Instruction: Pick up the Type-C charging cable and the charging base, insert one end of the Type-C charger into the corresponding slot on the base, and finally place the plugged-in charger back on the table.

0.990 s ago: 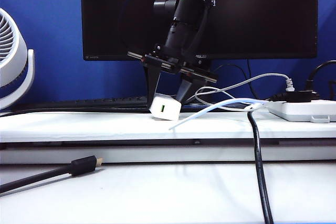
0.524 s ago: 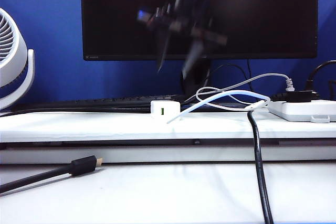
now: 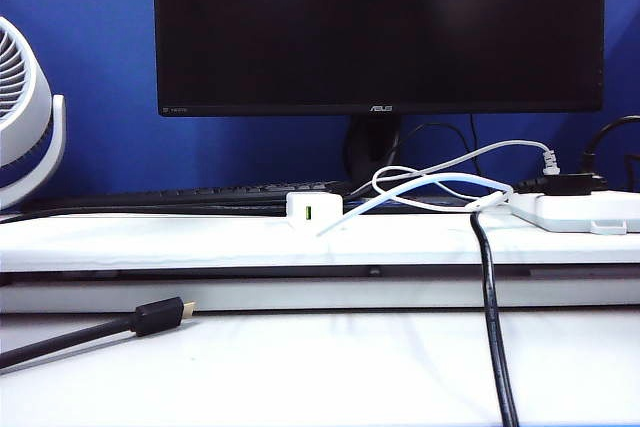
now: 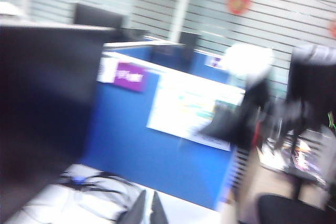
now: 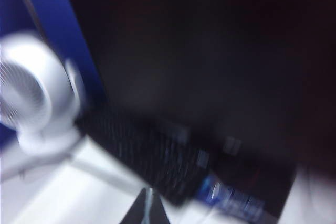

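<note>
You can see the charging base (image 3: pixel 314 209) sitting upright on the raised white shelf of the table (image 3: pixel 150 242), in front of the monitor (image 3: pixel 380 27), its green-lined port facing the exterior camera. The Type-C charging cable (image 3: pixel 420 189) runs from beside the base's right edge and loops up toward the power strip (image 3: pixel 580 210); whether its plug sits in the base you cannot tell from here.

Neither arm appears in the exterior view. In the blurred left wrist view, the left gripper (image 4: pixel 148 211) shows its 2 fingertips pressed together with nothing between them, aimed past a blue partition (image 4: pixel 157 150). In the right wrist view, the right gripper (image 5: pixel 146 208) likewise has its 2 tips together and empty, above a keyboard (image 5: pixel 152 156) beside a white fan (image 5: pixel 37 98). Base and cable lie well apart from both.
</note>
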You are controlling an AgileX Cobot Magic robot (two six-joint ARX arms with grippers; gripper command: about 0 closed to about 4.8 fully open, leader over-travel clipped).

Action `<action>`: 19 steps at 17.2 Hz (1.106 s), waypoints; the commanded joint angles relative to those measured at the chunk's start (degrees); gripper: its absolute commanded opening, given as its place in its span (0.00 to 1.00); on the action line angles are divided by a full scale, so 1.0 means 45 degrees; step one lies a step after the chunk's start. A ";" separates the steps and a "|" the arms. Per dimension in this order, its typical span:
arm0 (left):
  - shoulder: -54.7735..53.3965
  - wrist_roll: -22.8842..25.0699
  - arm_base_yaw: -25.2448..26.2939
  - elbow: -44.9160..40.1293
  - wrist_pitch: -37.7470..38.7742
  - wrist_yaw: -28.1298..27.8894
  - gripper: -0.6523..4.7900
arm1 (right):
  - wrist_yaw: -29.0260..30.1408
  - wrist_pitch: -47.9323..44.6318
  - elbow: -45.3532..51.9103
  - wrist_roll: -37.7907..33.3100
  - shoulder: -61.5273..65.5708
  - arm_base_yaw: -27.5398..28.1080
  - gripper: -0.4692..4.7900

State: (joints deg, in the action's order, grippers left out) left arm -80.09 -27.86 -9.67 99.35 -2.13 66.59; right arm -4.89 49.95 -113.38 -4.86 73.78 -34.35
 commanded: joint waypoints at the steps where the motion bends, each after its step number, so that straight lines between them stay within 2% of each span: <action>1: 0.1875 0.1350 -0.0024 0.0063 0.3075 -0.0457 0.11 | 0.0015 0.0165 0.0024 0.1496 -0.1753 -0.0019 0.08; 3: 0.3551 0.3769 -0.0029 0.0063 0.7014 -0.1753 0.11 | 0.0189 0.0393 0.0573 0.1574 -0.2866 -0.0019 0.08; 5: 0.5299 0.5673 -0.0029 0.0049 1.1366 -0.3473 0.11 | 0.0549 0.0034 0.2380 0.1511 -0.4158 -0.0024 0.08; 6: 0.6144 0.6858 -0.0024 0.0034 1.3279 -0.4435 0.11 | 0.0835 -0.0850 0.3988 0.1511 -0.5090 -0.0024 0.08; 7: 0.7237 0.7577 -0.0024 -0.0102 1.5159 -0.5119 0.11 | 0.1399 -0.2929 0.6917 0.1297 -0.6698 -0.0029 0.08; 8: 0.7878 0.7572 -0.0024 -0.0461 1.5708 -0.5139 0.11 | 0.1409 -0.4148 0.8626 0.1292 -0.7553 -0.0029 0.08; 10: 0.9049 0.7572 -0.0024 -0.1603 1.5858 -0.5668 0.11 | 0.1404 -0.6256 1.2254 0.1069 -0.9224 -0.0029 0.08; 11: 1.0098 0.7509 -0.0024 -0.3045 1.5722 -0.6747 0.11 | 0.1258 -0.6785 1.4736 0.1054 -1.0350 -0.0019 0.08; 13: 1.1108 0.7504 -0.0024 -0.5260 1.4736 -0.8068 0.11 | 0.1258 -0.6912 1.6917 0.0413 -1.1234 -0.0019 0.08; 15: 1.1642 0.7320 -0.0024 -0.7538 1.2857 -0.8519 0.11 | 0.0962 -0.7665 1.8695 0.0418 -1.1924 -0.0019 0.08; 16: 1.1769 0.7135 -0.0019 -0.9165 1.1176 -0.8631 0.11 | 0.0967 -0.8179 1.9793 0.0355 -1.2361 -0.0015 0.08; 19: 1.1599 0.6130 -0.0024 -1.2094 0.7529 -1.0312 0.11 | 0.0219 -0.8364 2.1362 -0.0355 -1.2983 -0.0015 0.08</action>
State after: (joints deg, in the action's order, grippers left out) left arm -27.79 2.42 -9.82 47.94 39.92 23.38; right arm -1.93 13.76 -18.68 -4.23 16.01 -34.35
